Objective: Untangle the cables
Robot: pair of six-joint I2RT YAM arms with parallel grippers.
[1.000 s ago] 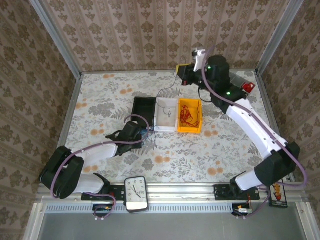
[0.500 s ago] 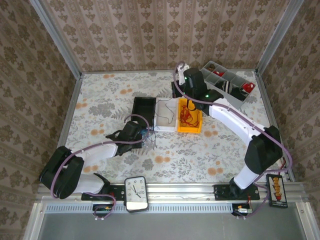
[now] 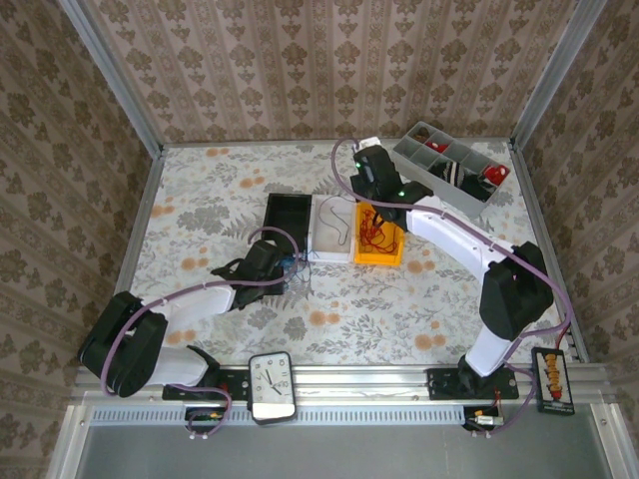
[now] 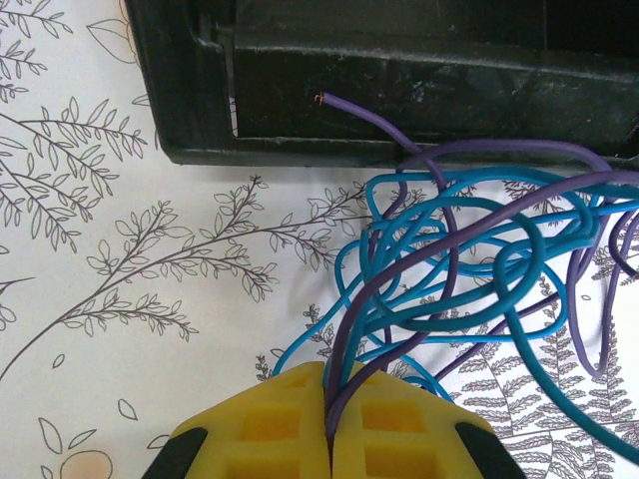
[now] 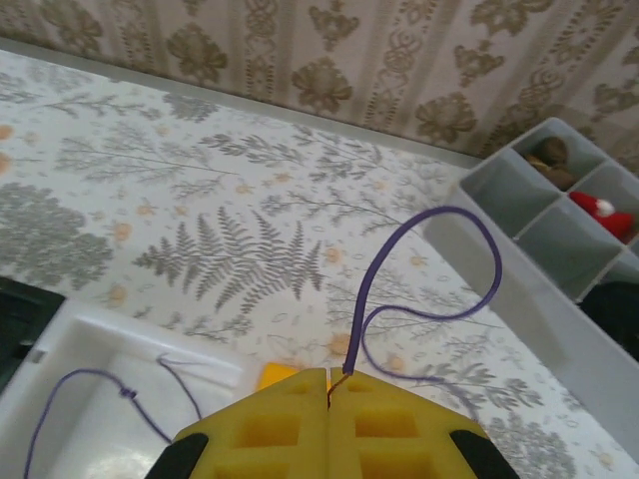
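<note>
1. Left jaws — clamped on purple cable (image 4: 446,242); blue cable (image 4: 469,321) tangled with it just ahead, black bin (image 4: 399,70) beyond.
2. Right jaws — clamped on purple wire (image 5: 496,264), which loops up ahead; white bin (image 5: 100,339) lower left.
3. Red cable (image 3: 374,230) in yellow bin (image 3: 379,259), near right jaws.
</note>
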